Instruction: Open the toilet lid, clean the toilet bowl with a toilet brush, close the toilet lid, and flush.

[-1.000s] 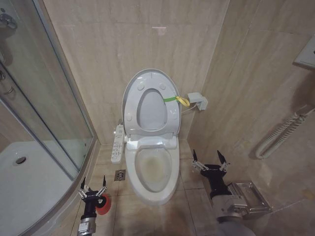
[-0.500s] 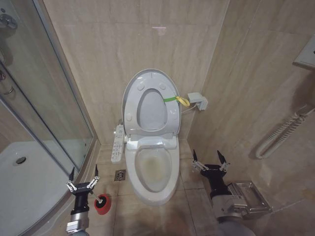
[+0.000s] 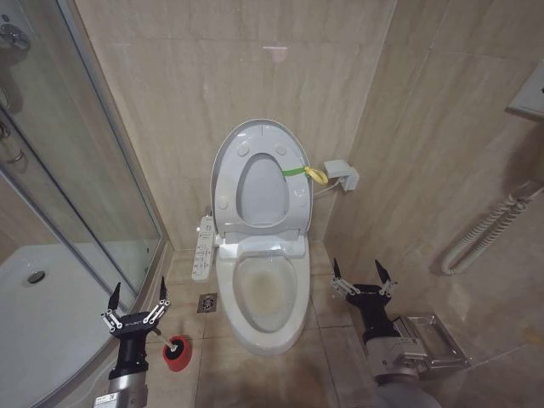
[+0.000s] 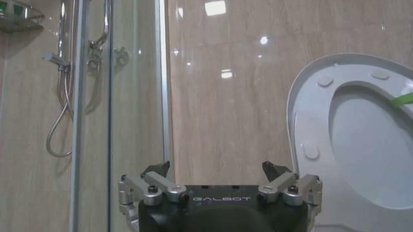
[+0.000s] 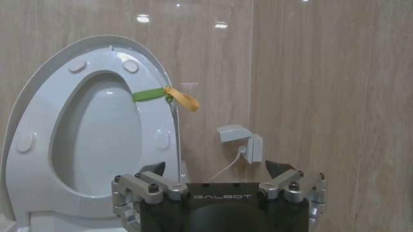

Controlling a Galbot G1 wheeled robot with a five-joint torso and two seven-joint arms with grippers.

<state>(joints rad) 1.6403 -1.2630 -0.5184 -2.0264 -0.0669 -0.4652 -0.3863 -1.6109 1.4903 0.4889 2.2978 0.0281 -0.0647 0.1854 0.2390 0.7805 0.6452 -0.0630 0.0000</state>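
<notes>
Left gripper (image 3: 135, 299): fingers spread wide, empty, has risen away from the red cup holder (image 3: 177, 352) (brush fetch seemingly unfinished).
Toilet lid (image 3: 258, 177): upright against wall, unchanged.
Toilet bowl (image 3: 264, 294): exposed, stained.
Right gripper (image 3: 361, 271): wide, idle, unmoved beside bowl.

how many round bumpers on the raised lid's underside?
4 in the head view on the glossy white oval toilet lid: two near its top, two lower at the sides. None look hidden.
</notes>
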